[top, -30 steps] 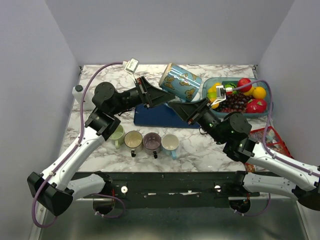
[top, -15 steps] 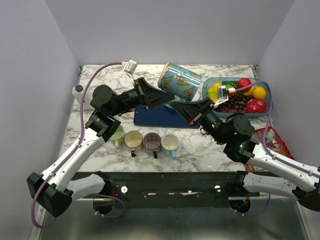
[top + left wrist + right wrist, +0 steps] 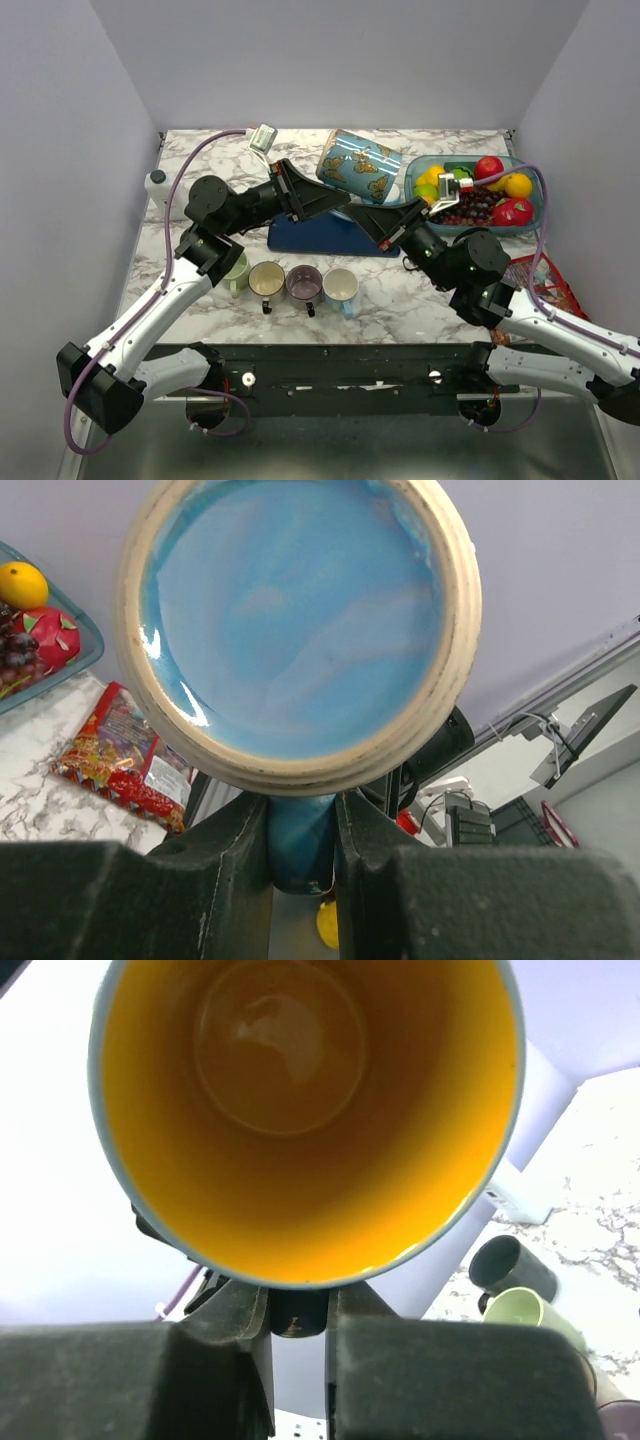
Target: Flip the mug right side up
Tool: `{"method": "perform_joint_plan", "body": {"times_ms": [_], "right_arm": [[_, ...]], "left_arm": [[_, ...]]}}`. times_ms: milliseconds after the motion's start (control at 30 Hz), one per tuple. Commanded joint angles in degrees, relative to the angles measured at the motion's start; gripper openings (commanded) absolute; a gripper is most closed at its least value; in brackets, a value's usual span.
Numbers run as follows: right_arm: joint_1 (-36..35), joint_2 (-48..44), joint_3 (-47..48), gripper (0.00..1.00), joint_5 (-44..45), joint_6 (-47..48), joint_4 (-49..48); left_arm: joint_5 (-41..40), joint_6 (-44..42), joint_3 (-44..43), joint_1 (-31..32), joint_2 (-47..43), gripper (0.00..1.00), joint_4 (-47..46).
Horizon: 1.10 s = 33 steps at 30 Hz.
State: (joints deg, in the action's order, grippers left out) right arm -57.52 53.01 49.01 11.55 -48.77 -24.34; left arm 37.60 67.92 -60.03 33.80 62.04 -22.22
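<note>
The left gripper [image 3: 300, 825] is pinched narrow on the blue handle of the mug [image 3: 360, 166], which is aloft on its side over the blue mat [image 3: 300, 236], beside the fruit tray [image 3: 440, 160], while the right gripper [image 3: 298, 1305] sits narrow under its rim, though I cannot tell whether it is gripping.

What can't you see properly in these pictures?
Top view: the mug hides where the right claw meets it, so its grip is unclear.
Right wrist view: the mug's orange inside fills the picture; a green cup just peeks past.
Top view: the right arm covers part of the blue mat.
</note>
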Motion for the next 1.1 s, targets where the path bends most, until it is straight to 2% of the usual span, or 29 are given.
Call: {"method": "perform_joint_plan", "body": {"times_ms": [0, 200, 233, 267, 300, 400, 467, 500, 667, 767, 833, 933, 967, 1000, 1067], "right_arm": [[1.0, -1.5, -0.4, 0.01, 4.7, 2.1, -0.7], [1.0, -4.3, -1.8, 0.01, 6.2, 1.8, 2.7], [0.9, -4.8, -2.0, 0.01, 6.3, 2.3, 3.2], [1.0, -5.4, -2.2, 0.01, 6.6, 2.3, 4.7], [0.9, -6.6, -2.3, 0.01, 7.1, 2.6, 5.6], [0.9, -9.2, -1.6, 0.01, 8.8, 3.9, 10.5], [0.9, -10.8, -1.2, 0.01, 9.9, 5.4, 13.7], [1.0, -11.4, -0.9, 0.01, 11.2, 5.7, 14.7], [0.9, -14.3, 1.4, 0.01, 15.7, 7.6, 24.1], [1.0, -15.4, 3.4, 0.01, 19.6, 8.6, 32.2], [1.0, -15.8, 5.6, 0.01, 22.3, 9.5, 37.0], [0.9, -13.7, 10.5, 0.01, 24.6, 9.2, 51.6], [0.9, -12.8, 14.0, 0.01, 25.3, 8.7, 60.9], [1.0, -10.7, 15.0, 0.01, 25.8, 8.2, 64.6], [0.9, -9.3, 14.7, 0.01, 24.7, 8.2, 70.3]], "left_arm": [[3.3, 0.8, -0.4, 1.2, -2.1, 0.0, -5.4], [2.8, -0.1, 0.2, 1.3, -1.7, 0.0, -5.2], [2.8, -0.3, 0.3, 1.3, -1.7, 0.05, -5.2], [2.8, -0.8, 0.4, 1.3, -1.7, 0.11, -5.1], [2.7, -1.1, 0.4, 1.3, -1.6, 0.29, -5.0], [2.1, -2.5, 1.1, 1.3, -1.7, 0.65, -5.1], [2.1, -3.1, 1.7, 1.3, -1.5, 0.75, -5.1], [2.2, -3.1, 2.5, 1.3, -1.0, 0.83, -5.6], [6.8, -3.8, 4.5, 1.3, 2.3, 0.92, -6.6], [5.3, -6.9, 5.3, 1.2, 3.3, 0.96, -1.3], [3.5, -11.5, 5.0, 1.2, 3.0, 0.99, 5.6], [-2.7, -18.9, 2.9, 1.1, 2.2, 0.99, 17.4], [-4.3, -20.6, 2.1, 1.1, 2.2, 0.99, 20.3], [-7.7, -22.0, 0.6, 1.1, 2.1, 0.99, 25.5], [-10.4, -25.5, -0.5, 1.1, 2.0, 0.99, 29.3]]}}
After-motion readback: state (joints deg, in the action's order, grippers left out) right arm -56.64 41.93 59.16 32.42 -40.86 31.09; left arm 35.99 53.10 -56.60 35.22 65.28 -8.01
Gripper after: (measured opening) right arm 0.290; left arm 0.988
